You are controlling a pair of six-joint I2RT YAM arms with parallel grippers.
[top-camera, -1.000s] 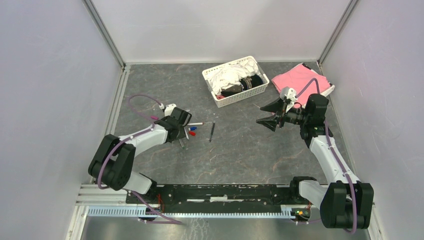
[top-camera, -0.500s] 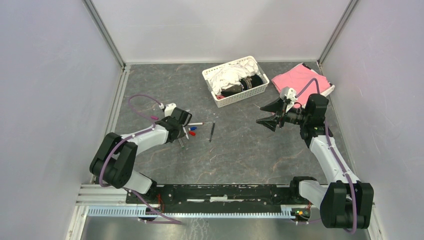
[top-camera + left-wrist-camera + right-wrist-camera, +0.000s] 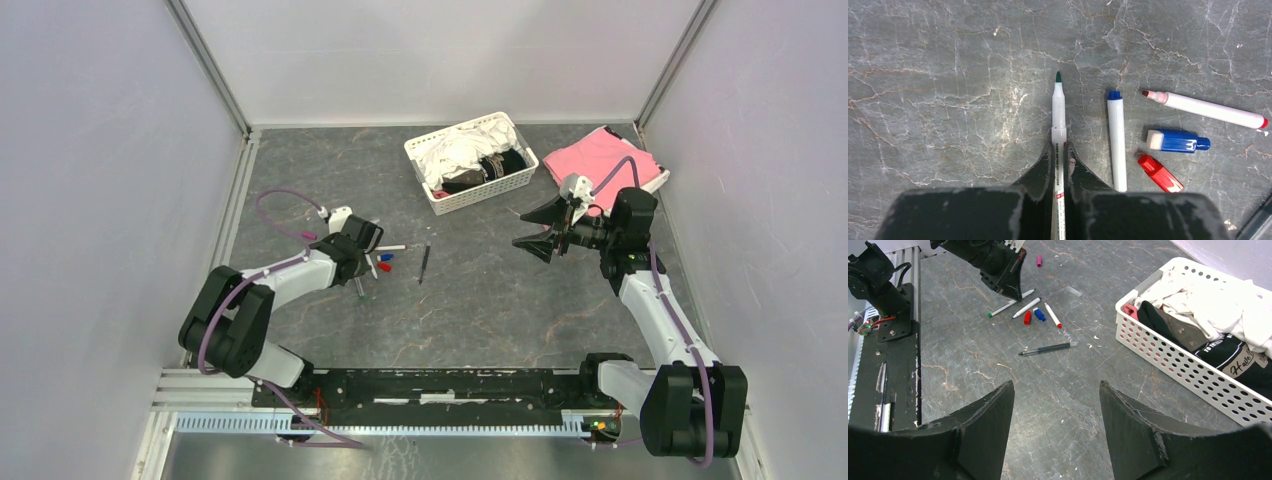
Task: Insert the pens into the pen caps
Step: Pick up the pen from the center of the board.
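My left gripper [image 3: 1059, 146] is shut on a white pen with a green tip [image 3: 1058, 107], low over the table, the tip sticking out ahead. Right of it lie a white pen with a blue end [image 3: 1116, 140], a red-tipped white pen [image 3: 1205, 108], a blue cap [image 3: 1178, 141] and a red cap [image 3: 1160, 173]. A dark pen [image 3: 424, 263] lies alone further right. A magenta cap [image 3: 1039, 260] lies beyond the left gripper [image 3: 356, 268]. My right gripper [image 3: 519, 228] is open and empty, held above the table, far from the pens.
A white basket [image 3: 452, 198] full of clothes stands at the back middle. A pink cloth [image 3: 598, 158] lies at the back right. The metal rail with the arm bases [image 3: 450, 385] runs along the near edge.
The left arm has shifted very slightly with the green-tipped pen in its grip. The right arm has not moved.
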